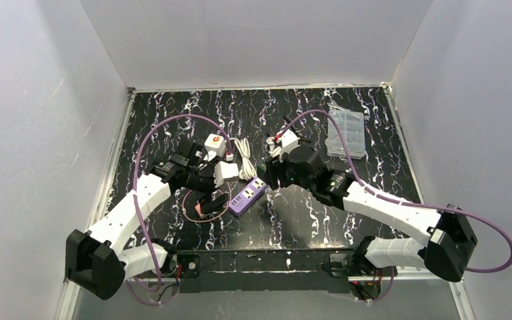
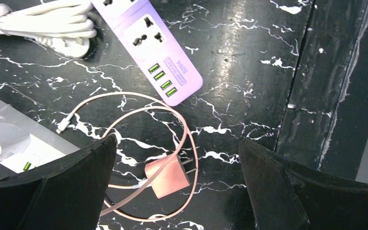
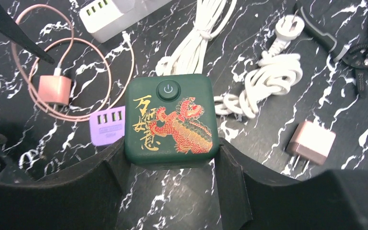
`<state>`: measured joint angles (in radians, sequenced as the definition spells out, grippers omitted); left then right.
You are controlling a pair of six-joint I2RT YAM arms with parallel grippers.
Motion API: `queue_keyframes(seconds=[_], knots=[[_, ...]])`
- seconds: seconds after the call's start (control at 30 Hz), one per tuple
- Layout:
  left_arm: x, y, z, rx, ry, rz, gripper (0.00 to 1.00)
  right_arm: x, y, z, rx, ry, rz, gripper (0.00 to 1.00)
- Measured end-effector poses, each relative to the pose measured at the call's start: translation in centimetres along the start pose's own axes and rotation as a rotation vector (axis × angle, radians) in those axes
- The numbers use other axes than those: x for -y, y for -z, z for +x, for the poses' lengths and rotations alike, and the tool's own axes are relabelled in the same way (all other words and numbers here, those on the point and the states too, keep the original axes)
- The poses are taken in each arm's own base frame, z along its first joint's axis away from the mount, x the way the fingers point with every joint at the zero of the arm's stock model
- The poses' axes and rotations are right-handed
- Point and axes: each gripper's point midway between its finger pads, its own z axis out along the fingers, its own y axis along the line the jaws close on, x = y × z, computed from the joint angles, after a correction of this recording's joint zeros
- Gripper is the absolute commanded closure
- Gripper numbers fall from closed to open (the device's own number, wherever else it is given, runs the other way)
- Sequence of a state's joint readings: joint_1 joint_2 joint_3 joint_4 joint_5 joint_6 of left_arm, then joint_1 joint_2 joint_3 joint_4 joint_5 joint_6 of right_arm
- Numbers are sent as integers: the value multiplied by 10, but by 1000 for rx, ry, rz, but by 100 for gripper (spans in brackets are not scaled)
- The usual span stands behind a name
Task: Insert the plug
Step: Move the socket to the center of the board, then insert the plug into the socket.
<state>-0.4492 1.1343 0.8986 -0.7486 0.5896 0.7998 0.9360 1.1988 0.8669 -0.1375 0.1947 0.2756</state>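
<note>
Table (image 1: 307, 220) viewed from above near edge. Wrist views aimed down, close to surface; purple power strip (image 2: 148, 43) and pink charger (image 3: 55, 89) shared by both.

The purple power strip (image 1: 248, 195) lies slantwise near the middle of the black, white-veined counter (image 1: 307, 223). Just behind it is a bundled white cord (image 1: 243, 157), and to the strip's rear left, close by, stands a white cube charger (image 1: 225, 172). Left of the strip a thin pink cable (image 1: 188, 203) loops on the counter, and the left claw (image 1: 213, 200) hangs over that loop, just beside the strip's near end. The right claw (image 1: 271, 179) is at the strip's far end (too dark from up here to tell how its fingers stand). Well off to the strip's rear right sits a clear compartment box (image 1: 345, 132).
</note>
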Motion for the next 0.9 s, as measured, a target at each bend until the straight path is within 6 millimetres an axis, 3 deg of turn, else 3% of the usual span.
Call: queue_keyframes(seconds=[0.13, 0.3, 0.5, 0.9], knots=[[-9, 1, -5, 17, 7, -51, 1, 4, -17, 2, 45, 73, 3, 99], [-13, 8, -7, 48, 67, -118, 1, 7, -34, 17, 55, 147, -11, 99], [-22, 15, -12, 80, 208, -161, 1, -2, -37, 13, 118, 174, -68, 99], [-24, 16, -8, 64, 284, -191, 1, -32, -37, 20, 157, 118, -182, 99]])
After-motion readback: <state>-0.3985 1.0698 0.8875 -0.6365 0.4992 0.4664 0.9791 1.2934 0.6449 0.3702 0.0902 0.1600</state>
